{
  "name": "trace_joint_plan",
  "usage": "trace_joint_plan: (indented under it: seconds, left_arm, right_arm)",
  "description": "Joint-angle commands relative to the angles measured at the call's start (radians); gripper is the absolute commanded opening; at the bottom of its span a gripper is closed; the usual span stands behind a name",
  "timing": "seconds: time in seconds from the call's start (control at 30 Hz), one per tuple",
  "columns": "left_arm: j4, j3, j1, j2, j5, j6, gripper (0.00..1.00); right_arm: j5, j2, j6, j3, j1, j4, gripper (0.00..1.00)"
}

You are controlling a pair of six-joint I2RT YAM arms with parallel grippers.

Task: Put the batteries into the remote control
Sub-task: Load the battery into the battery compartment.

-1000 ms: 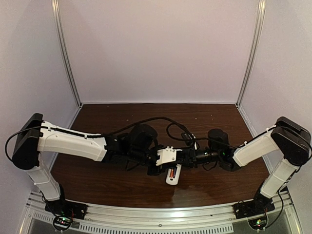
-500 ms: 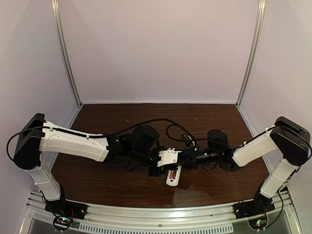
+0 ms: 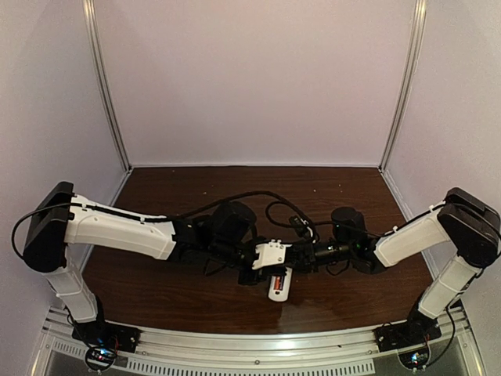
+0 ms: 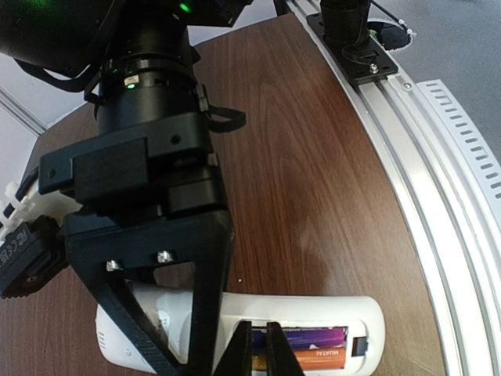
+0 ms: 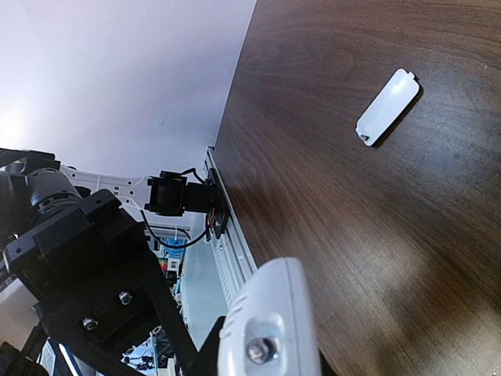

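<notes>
The white remote control [image 4: 297, 313] lies on the dark wooden table with its battery recess uncovered. Side by side in the recess are the batteries: a purple one [image 4: 313, 338] and an orange one [image 4: 309, 359]. My left gripper [image 4: 261, 345] is shut with nothing between its fingers, and its tips sit over the left end of the two batteries. My right gripper [image 5: 266, 345] is shut on the remote control [image 5: 270, 313], its black fingers [image 4: 196, 298] straddling the end away from the recess. From above, both grippers meet over the remote control [image 3: 279, 286].
The loose white battery cover [image 5: 387, 107] lies flat on the table, apart from the remote. An aluminium rail [image 4: 438, 180] runs along the table's near edge, with an arm base [image 4: 356, 47] bolted on it. Pale walls enclose the table's other sides.
The arms and the remote have only drifted slightly. The left gripper stays shut and the right stays on the remote.
</notes>
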Motion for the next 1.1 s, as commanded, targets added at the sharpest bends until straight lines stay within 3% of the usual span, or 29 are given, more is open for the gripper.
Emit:
trace_joint_plan:
  seconds: [0.0, 0.4, 1.07]
  left_arm:
    - [-0.093, -0.007, -0.011, 0.055, 0.055, -0.004, 0.1]
    - [-0.105, -0.007, -0.011, 0.079, 0.077, -0.016, 0.1]
    - [-0.149, -0.034, -0.031, 0.113, -0.071, 0.023, 0.11]
  right_arm:
    - [-0.013, -0.06, 0.007, 0.058, -0.011, 0.1, 0.0]
    - [-0.022, -0.09, -0.009, 0.075, -0.018, 0.083, 0.0]
    - [-0.056, -0.122, 0.091, 0.072, -0.041, 0.195, 0.0]
